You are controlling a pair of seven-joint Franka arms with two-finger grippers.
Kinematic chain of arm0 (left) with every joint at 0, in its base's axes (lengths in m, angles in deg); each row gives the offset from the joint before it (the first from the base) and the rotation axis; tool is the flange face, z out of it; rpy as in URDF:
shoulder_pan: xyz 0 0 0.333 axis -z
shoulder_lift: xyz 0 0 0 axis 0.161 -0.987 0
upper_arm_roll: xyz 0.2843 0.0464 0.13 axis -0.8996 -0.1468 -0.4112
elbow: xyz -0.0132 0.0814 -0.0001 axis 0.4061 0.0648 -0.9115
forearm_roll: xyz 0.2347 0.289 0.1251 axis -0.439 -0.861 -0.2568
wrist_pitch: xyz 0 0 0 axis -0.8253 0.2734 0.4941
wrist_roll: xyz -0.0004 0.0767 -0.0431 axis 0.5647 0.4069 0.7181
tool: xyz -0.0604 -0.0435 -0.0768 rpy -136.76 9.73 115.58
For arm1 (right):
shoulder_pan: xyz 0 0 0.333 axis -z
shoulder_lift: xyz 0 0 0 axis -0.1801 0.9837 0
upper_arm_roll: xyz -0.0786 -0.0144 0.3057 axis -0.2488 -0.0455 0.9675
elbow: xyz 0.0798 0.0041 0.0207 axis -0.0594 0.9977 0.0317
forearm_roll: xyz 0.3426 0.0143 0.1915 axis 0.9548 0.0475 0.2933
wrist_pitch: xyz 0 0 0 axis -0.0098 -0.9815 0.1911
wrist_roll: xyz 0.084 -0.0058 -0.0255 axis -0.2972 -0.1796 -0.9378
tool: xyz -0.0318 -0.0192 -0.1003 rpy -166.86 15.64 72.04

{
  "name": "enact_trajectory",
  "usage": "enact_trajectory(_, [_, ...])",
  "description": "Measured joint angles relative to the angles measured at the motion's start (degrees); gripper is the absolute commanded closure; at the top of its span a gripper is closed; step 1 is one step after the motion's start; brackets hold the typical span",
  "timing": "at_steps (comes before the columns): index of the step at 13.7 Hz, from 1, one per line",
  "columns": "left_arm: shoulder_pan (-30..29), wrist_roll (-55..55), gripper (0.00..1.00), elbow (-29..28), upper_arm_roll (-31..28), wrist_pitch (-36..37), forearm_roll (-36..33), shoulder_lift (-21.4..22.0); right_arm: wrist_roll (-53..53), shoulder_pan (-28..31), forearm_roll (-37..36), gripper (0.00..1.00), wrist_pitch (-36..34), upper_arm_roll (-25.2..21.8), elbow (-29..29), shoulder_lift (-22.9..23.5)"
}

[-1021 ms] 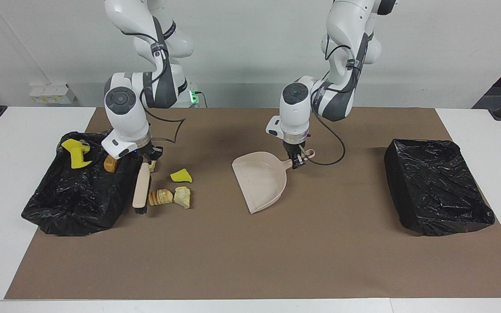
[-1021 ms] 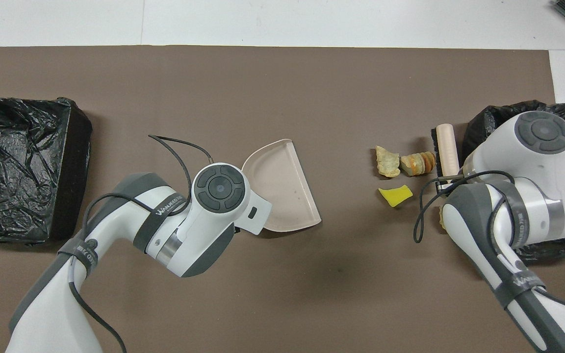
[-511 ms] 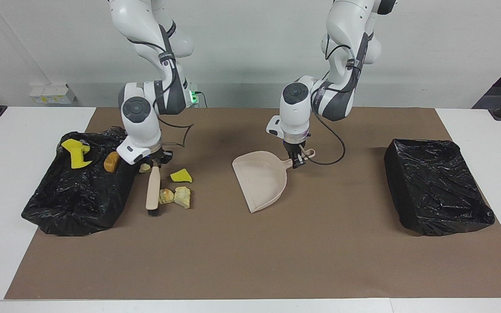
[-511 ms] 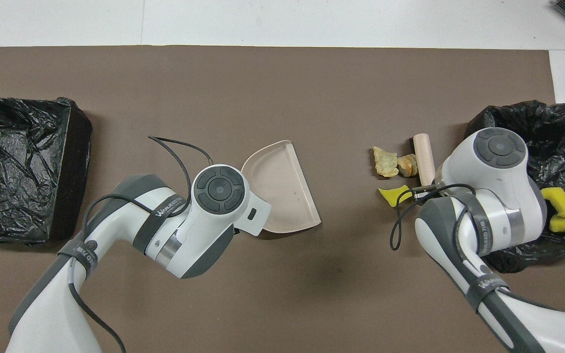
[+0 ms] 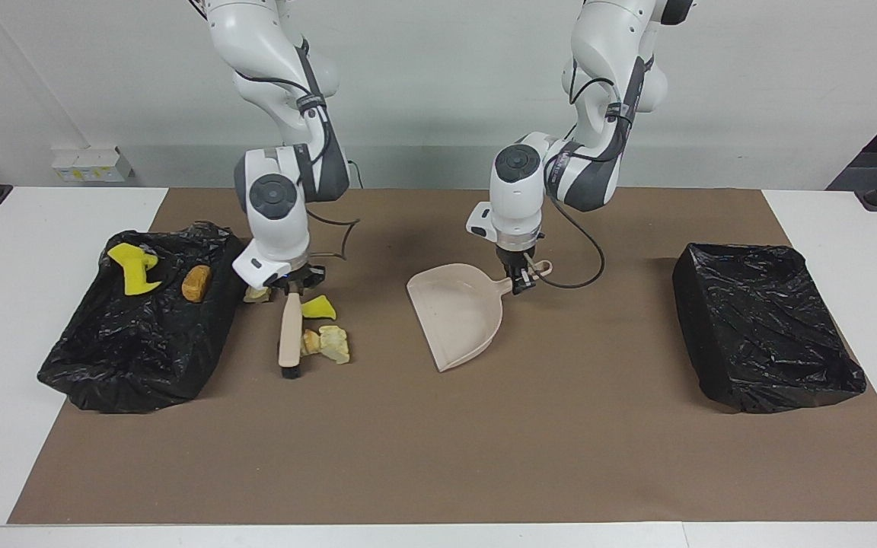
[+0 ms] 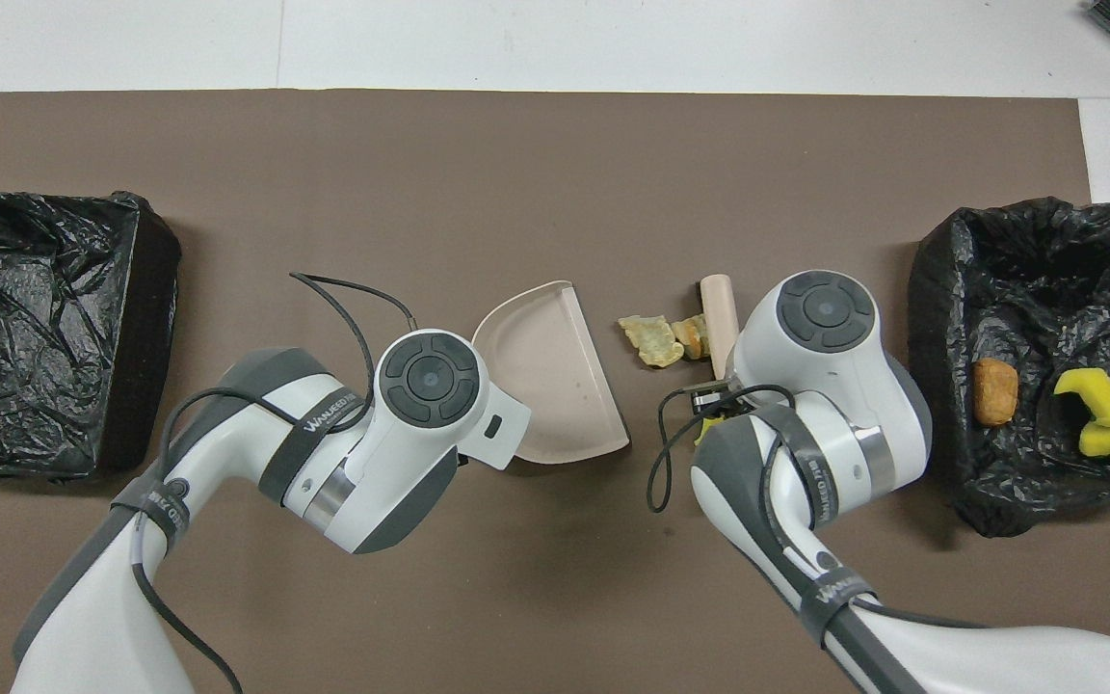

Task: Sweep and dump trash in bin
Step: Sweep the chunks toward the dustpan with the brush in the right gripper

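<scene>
Currently – sweep step | right gripper (image 5: 291, 288) fingers clamp brush (image 5: 289, 335) | left gripper (image 5: 520, 283) fingers clamp dustpan (image 5: 457, 313) | trash (image 5: 326, 342) unswept – dump pending

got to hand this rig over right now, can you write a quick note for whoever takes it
Right gripper: shut on the brush, bristles down on the mat beside three scraps.
Left gripper: shut on the dustpan handle, pan flat on the mat.
One small scrap lies by the right arm's bin; two more sit in that bin.
Left arm's bin: no scraps seen.
Left: sweep scraps into pan, dump.
</scene>
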Motion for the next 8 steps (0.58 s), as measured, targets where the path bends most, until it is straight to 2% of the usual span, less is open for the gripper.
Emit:
enact_trajectory(5, [0.0, 0.0, 1.0, -0.2, 0.0, 0.0, 0.0, 0.1, 0.0, -8.1, 9.7, 1.0, 0.0, 0.3, -2.0, 1.0])
enact_trajectory(8, [0.0, -0.1, 1.0, -0.6, -0.1, -0.2, 0.0, 0.4, 0.0, -10.0, 14.6, 1.0, -0.6, 2.4, -3.8, 1.1])
